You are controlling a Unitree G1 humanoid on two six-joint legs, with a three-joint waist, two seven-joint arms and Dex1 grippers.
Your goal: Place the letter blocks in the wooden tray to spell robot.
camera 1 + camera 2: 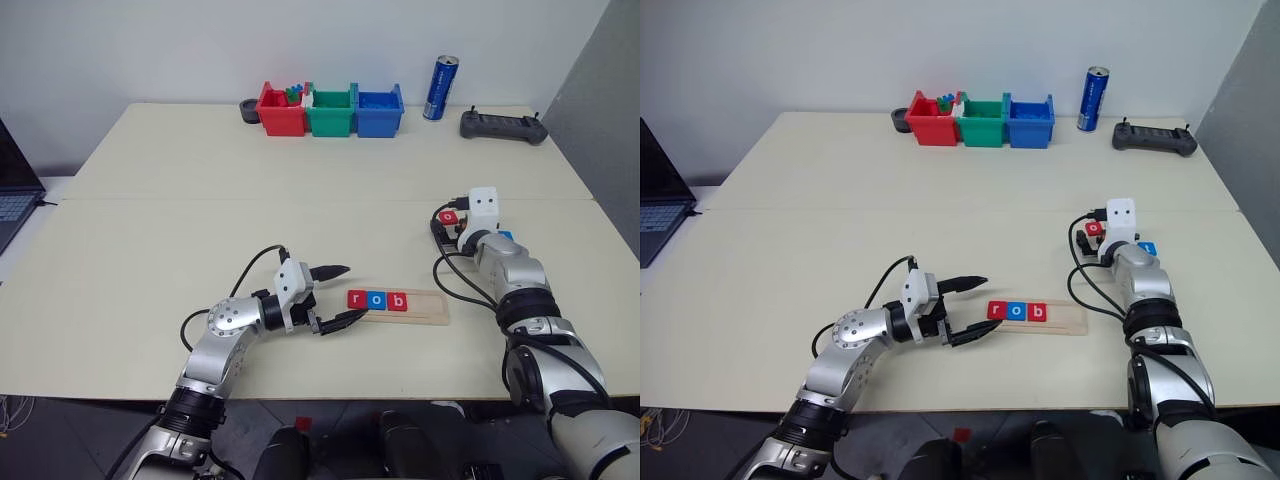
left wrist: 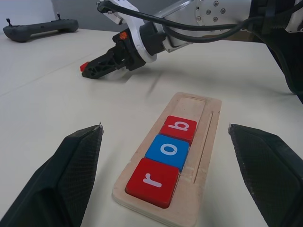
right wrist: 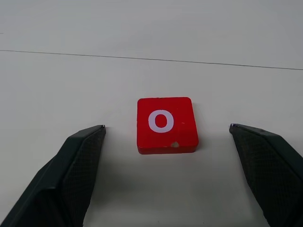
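Left hand [image 1: 338,295] level, spread toward wooden tray [image 1: 425,308].

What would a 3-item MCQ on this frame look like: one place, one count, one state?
1. Where is the red o block?
A. in the green bin
B. on the table between the right gripper's open fingers
C. in the wooden tray

2. How many blocks lie in the wooden tray?
A. two
B. three
C. five

3. The left gripper is:
A. open
B. shut on a block
C. shut, holding nothing

Key: 1 B, right wrist view shows it there. 2 B, r, o, b sit in the groove. 3 A, fingers apart, nothing between them.
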